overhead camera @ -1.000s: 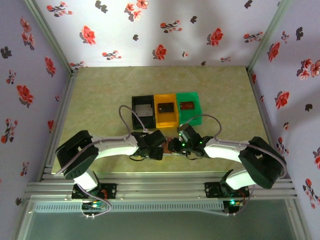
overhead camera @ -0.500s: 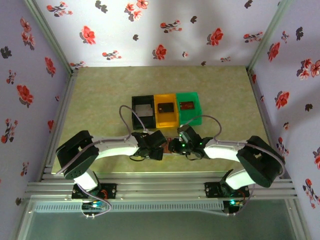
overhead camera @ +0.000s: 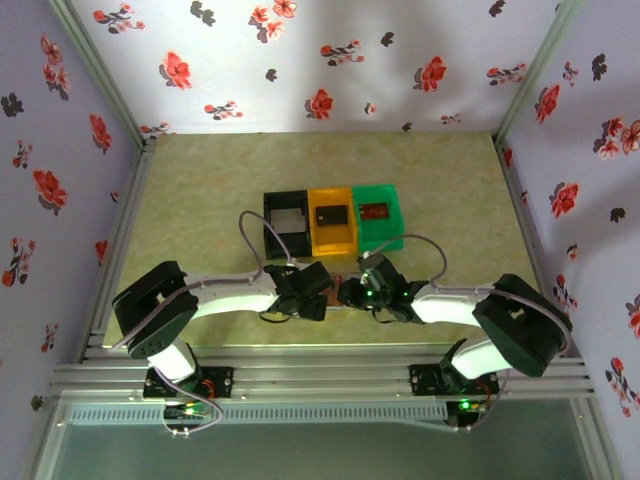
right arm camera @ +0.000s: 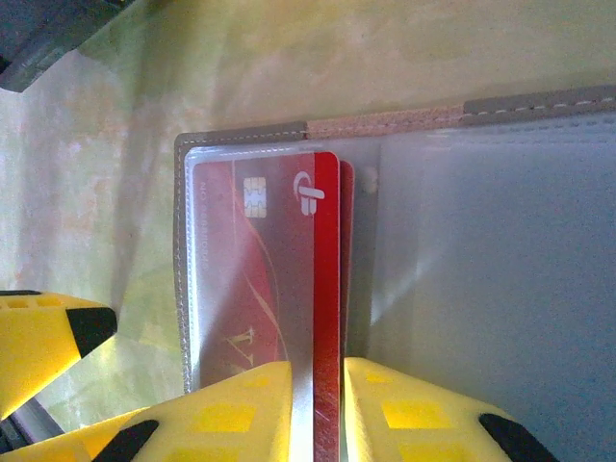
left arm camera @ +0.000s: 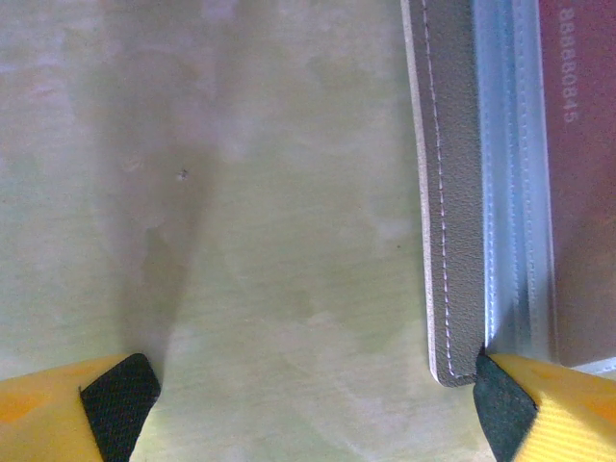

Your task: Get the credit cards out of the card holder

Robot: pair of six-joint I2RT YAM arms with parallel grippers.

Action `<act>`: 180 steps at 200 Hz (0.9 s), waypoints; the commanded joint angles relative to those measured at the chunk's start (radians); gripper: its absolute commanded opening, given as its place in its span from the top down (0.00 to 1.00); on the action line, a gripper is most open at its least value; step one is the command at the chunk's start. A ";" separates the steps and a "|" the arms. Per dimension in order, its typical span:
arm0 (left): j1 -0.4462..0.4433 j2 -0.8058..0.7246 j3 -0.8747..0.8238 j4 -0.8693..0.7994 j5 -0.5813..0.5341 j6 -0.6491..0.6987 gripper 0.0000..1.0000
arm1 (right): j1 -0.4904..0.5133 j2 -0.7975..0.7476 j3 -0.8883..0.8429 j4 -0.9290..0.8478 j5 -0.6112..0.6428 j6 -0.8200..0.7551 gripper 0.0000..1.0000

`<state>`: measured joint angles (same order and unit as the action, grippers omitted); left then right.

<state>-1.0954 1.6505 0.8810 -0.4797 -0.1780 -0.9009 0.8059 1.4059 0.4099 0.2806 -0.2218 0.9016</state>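
Three cards are already out, one per bin: a grey card [overhead camera: 290,222] in the black bin [overhead camera: 270,236], a dark card [overhead camera: 331,214] in the orange bin [overhead camera: 333,241], and a reddish card [overhead camera: 374,211] in the green bin [overhead camera: 381,238]. The card holder [right arm camera: 481,269] lies open on the tabletop [overhead camera: 200,200], at 6 o'clock from the orange bin.

The right end effector [right arm camera: 318,375] is narrow, closing around the raised edge of a red card [right arm camera: 255,289]. Another card [right arm camera: 347,241] peeks out behind it at 3 o'clock. The left end effector [left arm camera: 308,395] is spread wide, one pad touching the holder's corner and nothing held.

The task looks past halfway, with at least these two cards left.
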 commanded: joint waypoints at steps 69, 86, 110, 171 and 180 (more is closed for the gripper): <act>-0.029 0.103 -0.034 0.081 0.128 -0.033 0.09 | 0.009 -0.051 -0.043 0.111 -0.065 0.013 0.80; -0.031 0.104 -0.034 0.081 0.128 -0.032 0.10 | 0.009 -0.049 -0.047 0.116 -0.065 0.014 0.81; -0.031 0.104 -0.035 0.081 0.127 -0.033 0.10 | 0.009 -0.052 -0.051 0.117 -0.062 0.014 0.82; -0.032 0.106 -0.033 0.081 0.128 -0.032 0.10 | 0.010 -0.055 -0.051 0.108 -0.047 0.010 0.82; -0.032 0.107 -0.033 0.081 0.127 -0.030 0.10 | 0.010 -0.053 -0.047 0.087 -0.037 0.007 0.82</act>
<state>-1.1027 1.6596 0.8894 -0.4870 -0.1883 -0.9073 0.8059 1.3670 0.3691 0.3489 -0.2443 0.9020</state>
